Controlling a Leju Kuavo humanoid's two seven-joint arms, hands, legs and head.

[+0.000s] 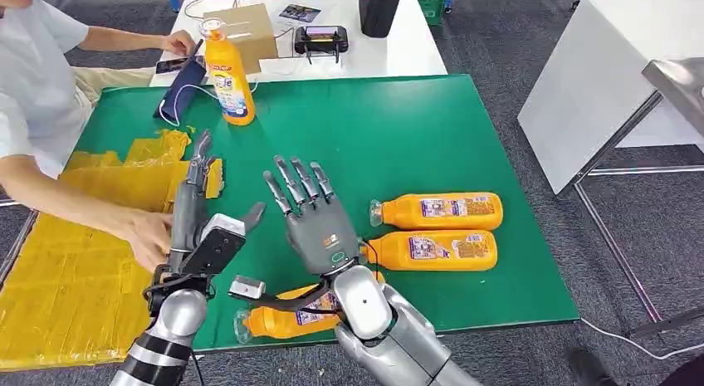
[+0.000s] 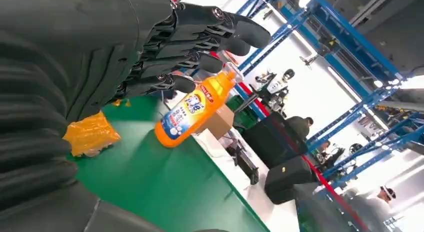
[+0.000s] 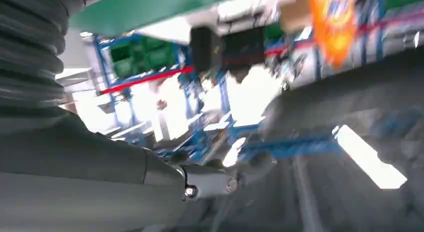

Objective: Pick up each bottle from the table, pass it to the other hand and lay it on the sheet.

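Note:
One orange bottle [image 1: 228,70] stands upright at the back left of the green table [image 1: 398,129]; the left wrist view shows this bottle [image 2: 192,110] beyond my fingers [image 2: 200,37]. Two orange bottles [image 1: 440,210] [image 1: 436,249] lie side by side on the right. Another bottle [image 1: 282,321] lies near the front edge, partly under my right arm. The yellow sheet [image 1: 75,278] covers the table's left side. My left hand [image 1: 195,216] is raised at the sheet's edge, fingers extended, holding nothing. My right hand [image 1: 307,216] is raised mid-table, fingers spread and empty.
A person sits at the left, with a hand [image 1: 154,236] on the sheet close beside my left hand. A dark blue pouch [image 1: 178,91] lies by the upright bottle. A white table [image 1: 332,29] behind holds a cardboard box [image 1: 249,29] and devices.

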